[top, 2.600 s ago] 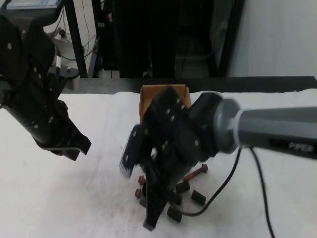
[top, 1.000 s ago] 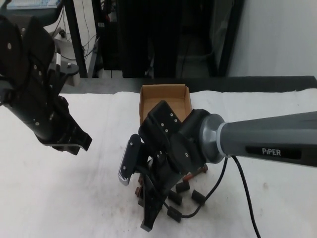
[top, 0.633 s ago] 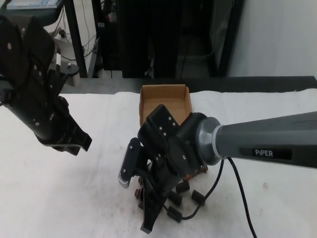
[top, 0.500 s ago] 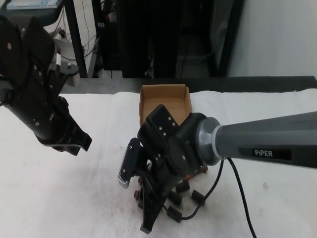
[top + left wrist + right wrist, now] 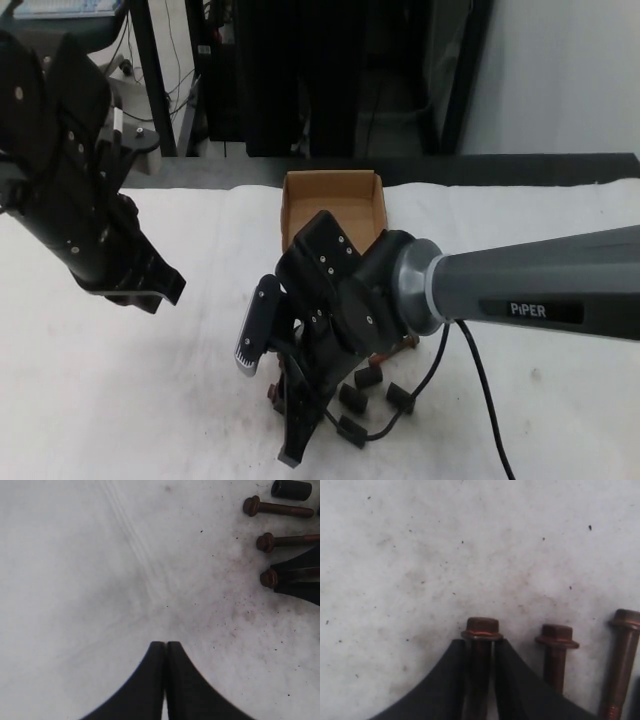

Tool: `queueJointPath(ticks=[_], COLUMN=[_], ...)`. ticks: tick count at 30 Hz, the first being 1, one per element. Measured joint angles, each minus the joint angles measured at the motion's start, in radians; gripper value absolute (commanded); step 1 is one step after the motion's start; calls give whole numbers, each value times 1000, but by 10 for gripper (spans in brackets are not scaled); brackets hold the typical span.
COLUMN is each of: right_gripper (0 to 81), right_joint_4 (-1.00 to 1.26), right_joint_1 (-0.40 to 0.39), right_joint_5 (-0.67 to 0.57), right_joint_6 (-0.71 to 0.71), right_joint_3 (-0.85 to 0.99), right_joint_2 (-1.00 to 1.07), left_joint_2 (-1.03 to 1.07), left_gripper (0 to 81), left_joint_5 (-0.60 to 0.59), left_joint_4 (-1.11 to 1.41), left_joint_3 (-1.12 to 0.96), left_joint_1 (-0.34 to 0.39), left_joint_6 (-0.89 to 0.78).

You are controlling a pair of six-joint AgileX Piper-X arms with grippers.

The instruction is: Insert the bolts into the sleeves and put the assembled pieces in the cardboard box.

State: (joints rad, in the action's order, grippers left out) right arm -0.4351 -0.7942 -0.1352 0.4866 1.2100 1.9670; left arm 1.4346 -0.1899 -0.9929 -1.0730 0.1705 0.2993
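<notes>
Right wrist view has your right jaws pinched on the shank of a rusty bolt (image 5: 481,627) lying on the counter (image 5: 420,555), left jaws pressed together empty; you're at the pick-up, so next lift it clear and align it with a sleeve (image 5: 400,397).
</notes>
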Motion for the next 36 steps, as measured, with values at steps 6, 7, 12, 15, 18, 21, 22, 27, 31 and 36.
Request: queueJointPath(ticks=[6,7,12,15,18,21,22,27,31,36], right_gripper=[8,8,8,8,8,8,8,8,8,8], right_joint_4=[-7,-10,-33,-32,-32,-85,-116,-220,-240,-254], right_joint_1=[0,0,6,28,77,157,186,325,406,536], right_joint_5=[-4,-2,6,6,6,6,6,-63,-96,-165], right_joint_6=[-88,-109,-204,-260,-309,-326,-331,-334,-334,-336], right_joint_3=[9,12,18,25,33,36,36,1,-71,-202], right_joint_2=[0,0,-82,-208,-335,-439,-467,-564,-624,-737], left_joint_2=[0,0,0,0,0,0,0,0,0,3], left_gripper=[3,3,3,3,3,3,3,3,3,3], left_joint_5=[0,0,-5,-55,-163,-249,-260,-213,-180,-174], left_joint_4=[-3,-6,-49,-71,-86,-91,-92,-65,12,112], left_joint_3=[0,0,0,0,0,0,0,-38,-68,-84], left_joint_1=[0,0,0,0,2,46,68,232,332,461], left_joint_6=[0,0,0,0,0,0,0,-11,-5,60])
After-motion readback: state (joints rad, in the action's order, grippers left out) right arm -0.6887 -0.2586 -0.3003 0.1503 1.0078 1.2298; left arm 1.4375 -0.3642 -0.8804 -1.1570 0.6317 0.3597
